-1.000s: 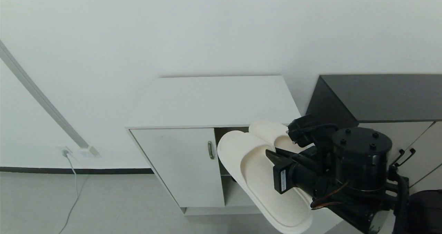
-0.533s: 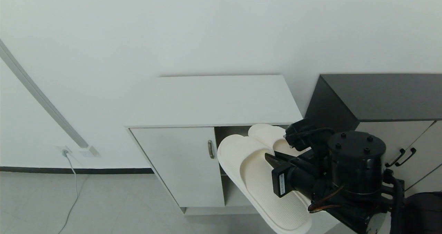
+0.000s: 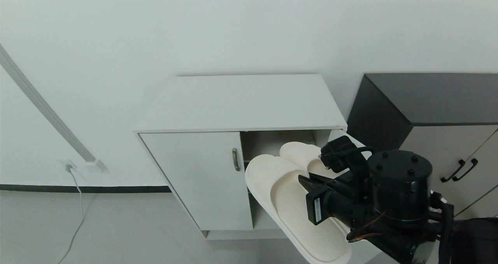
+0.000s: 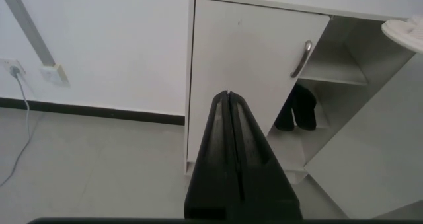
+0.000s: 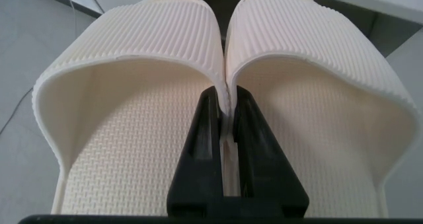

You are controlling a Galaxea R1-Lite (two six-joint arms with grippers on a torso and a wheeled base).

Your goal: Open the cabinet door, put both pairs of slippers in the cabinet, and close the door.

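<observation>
Right gripper (image 5: 227, 97) is clamped on the touching inner edges of the cream slippers (image 3: 286, 192). Their toes point away from it, just at the cabinet (image 3: 241, 104) open right bay. Left gripper (image 4: 229, 98) is fingers-together and empty, facing the closed left door (image 4: 248, 72).

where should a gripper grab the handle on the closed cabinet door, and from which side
Probably the middle of the handle, where it bows clear of the closed door. It is a slim upright bar at the door's edge beside the open side, so come straight from the front, one finger on each side of it. The left gripper holds nothing.
</observation>
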